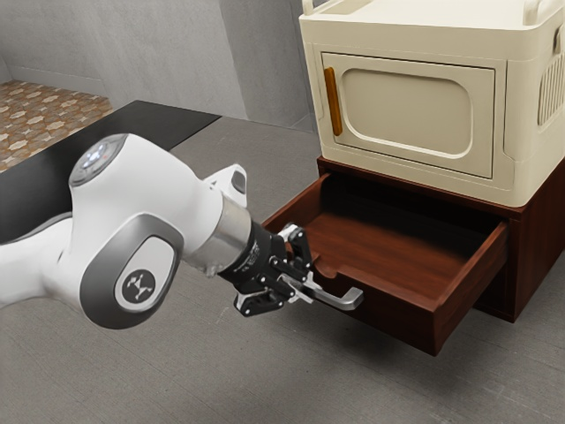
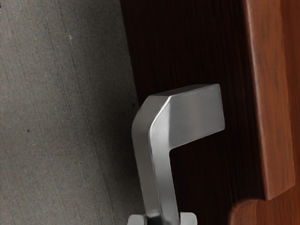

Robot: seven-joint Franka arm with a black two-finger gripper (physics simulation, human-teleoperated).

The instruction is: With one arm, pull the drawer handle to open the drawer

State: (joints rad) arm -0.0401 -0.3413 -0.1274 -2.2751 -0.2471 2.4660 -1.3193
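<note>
Cream cabinet (image 1: 406, 110) sits atop the brown casing (image 1: 535, 243); the tool (image 1: 305, 284) grasps the handle (image 1: 348, 301) of the open drawer (image 1: 397, 316).

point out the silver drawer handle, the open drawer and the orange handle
Silver drawer handle (image 2: 161, 133): wrist view, side of the handle near its bend.
Open drawer (image 1: 397, 316): exterior view, outer face of the front panel.
Orange handle (image 1: 333, 102): exterior view, middle of its bar.

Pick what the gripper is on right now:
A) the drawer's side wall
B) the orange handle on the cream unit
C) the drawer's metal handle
C: the gripper's fingers sit on both sides of the metal handle, at the drawer's front.
</note>
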